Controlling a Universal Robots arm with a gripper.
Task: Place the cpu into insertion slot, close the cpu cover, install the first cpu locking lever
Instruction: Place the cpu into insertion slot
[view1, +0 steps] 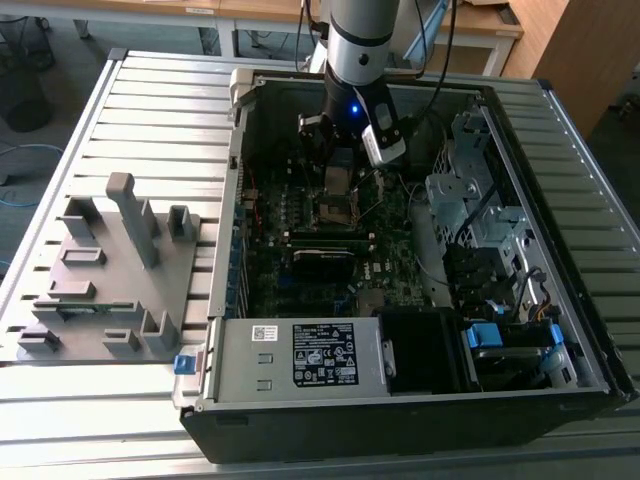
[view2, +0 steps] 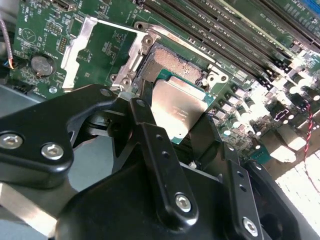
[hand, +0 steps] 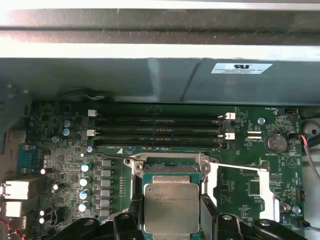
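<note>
My gripper hangs inside the open computer case, shut on the cpu, a flat silver-grey square chip. In both wrist views the black fingers clamp the chip's two opposite edges. The cpu hovers tilted, just short of the insertion slot, a square socket with a metal rim. The socket's dark contact field lies bare. The cpu cover, a thin silvery frame, is swung open and lies flat on the board beside the socket. A thin wire lever sticks out from the socket away from the cover.
Long black memory slots run just beyond the socket, with the case's grey wall behind them. A drive cage and cables fill the case's right side in the exterior view. A grey fixture block stands on the slatted table at the exterior view's left.
</note>
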